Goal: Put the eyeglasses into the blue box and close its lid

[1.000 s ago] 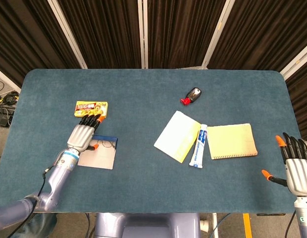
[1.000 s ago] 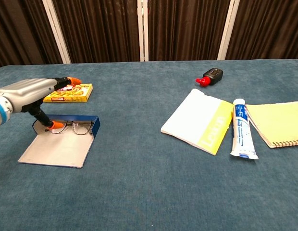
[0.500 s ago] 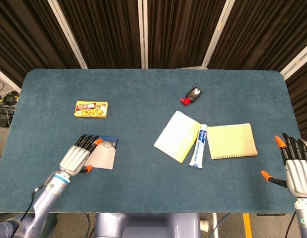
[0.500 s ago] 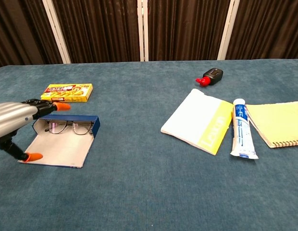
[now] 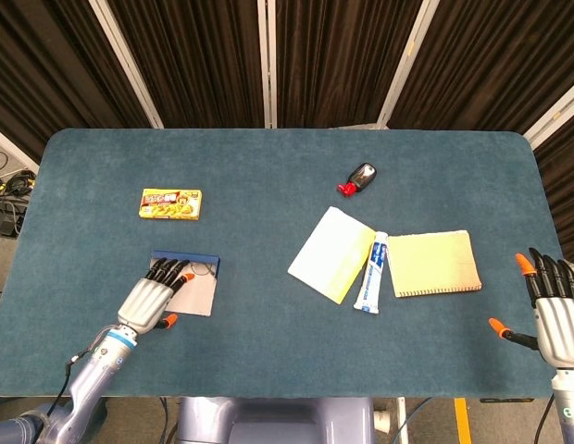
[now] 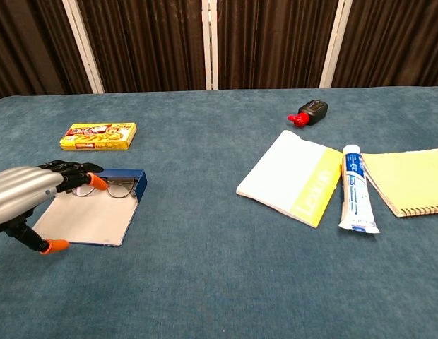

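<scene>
The blue box [image 6: 127, 175] [image 5: 211, 262] lies open at the table's left, its pale lid [image 6: 92, 222] [image 5: 196, 298] flat toward the front. The eyeglasses [image 6: 114, 188] [image 5: 203, 270] rest inside against the blue back wall. My left hand [image 6: 25, 195] [image 5: 150, 298] hovers over the lid's left part with fingers stretched out and thumb down, holding nothing. My right hand [image 5: 552, 314] is at the table's front right edge, fingers spread and empty; the chest view does not show it.
A yellow snack box [image 5: 170, 203] [image 6: 99, 135] lies behind the blue box. Mid-right are a white-and-yellow booklet [image 5: 331, 253] [image 6: 293, 177], a toothpaste tube [image 5: 371, 272] [image 6: 357, 188] and a yellow notebook [image 5: 433, 264] [image 6: 410, 178]. A black-and-red small bottle [image 5: 360, 177] [image 6: 309, 111] lies further back.
My left hand pulled back from the glasses in the box toward the front, then shifted slightly right over the lid. The glasses stayed in the box. The right hand held still.
</scene>
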{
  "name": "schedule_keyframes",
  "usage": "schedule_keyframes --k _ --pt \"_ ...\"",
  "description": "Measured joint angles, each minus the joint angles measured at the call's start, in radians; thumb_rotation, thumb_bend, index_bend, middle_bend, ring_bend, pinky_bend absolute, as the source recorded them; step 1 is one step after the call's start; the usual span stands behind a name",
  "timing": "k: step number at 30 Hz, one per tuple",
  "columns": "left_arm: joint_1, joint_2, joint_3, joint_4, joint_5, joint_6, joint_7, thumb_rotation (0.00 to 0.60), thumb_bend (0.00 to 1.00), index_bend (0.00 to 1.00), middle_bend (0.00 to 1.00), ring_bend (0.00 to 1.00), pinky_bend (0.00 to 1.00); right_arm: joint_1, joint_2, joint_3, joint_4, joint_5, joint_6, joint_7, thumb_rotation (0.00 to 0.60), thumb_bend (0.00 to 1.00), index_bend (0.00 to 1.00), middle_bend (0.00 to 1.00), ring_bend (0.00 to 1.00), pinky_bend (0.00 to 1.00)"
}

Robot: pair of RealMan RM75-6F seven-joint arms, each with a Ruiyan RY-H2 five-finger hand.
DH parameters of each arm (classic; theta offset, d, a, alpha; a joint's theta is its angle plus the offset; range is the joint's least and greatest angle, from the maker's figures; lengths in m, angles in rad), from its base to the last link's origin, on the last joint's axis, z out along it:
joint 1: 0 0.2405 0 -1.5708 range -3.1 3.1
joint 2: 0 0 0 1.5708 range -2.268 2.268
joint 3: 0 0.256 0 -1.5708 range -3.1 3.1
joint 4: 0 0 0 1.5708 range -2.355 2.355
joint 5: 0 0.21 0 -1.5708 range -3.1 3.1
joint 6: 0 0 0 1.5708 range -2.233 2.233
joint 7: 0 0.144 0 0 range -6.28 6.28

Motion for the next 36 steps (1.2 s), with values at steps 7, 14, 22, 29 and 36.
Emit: schedule_keyframes --k 7,14,22,29,36 --pt "0.004 -0.025 -0.001 0.032 0.012 0.000 -0.003 0.600 0.26 0.18 0.00 0.00 0.00 -0.001 0.001 0.001 -0.001 0.001 0.001 0.001 0.600 0.00 0.00 0.00 0.00 0.00" --pt "0.005 -0.041 -0.009 0.059 0.012 -0.002 -0.008 0.600 0.26 0.18 0.00 0.00 0.00 0.000 0.001 0.001 0.000 0.002 0.000 0.003 0.600 0.00 0.00 0.00 0.00 0.00" --pt "0.006 -0.048 -0.014 0.072 0.010 -0.011 -0.012 0.600 0.26 0.18 0.00 0.00 0.00 0.000 0.001 0.001 0.001 0.003 -0.001 0.002 0.600 0.00 0.00 0.00 0.00 0.00" --pt "0.008 -0.058 -0.016 0.094 0.008 -0.018 -0.020 0.600 0.26 0.18 0.00 0.00 0.00 0.001 0.000 0.001 0.001 0.003 -0.003 0.001 0.600 0.00 0.00 0.00 0.00 0.00" --pt "0.008 -0.063 -0.020 0.107 0.012 -0.019 -0.026 0.600 0.27 0.19 0.00 0.00 0.00 0.001 -0.001 0.001 0.002 0.004 -0.004 0.002 0.600 0.00 0.00 0.00 0.00 0.00"
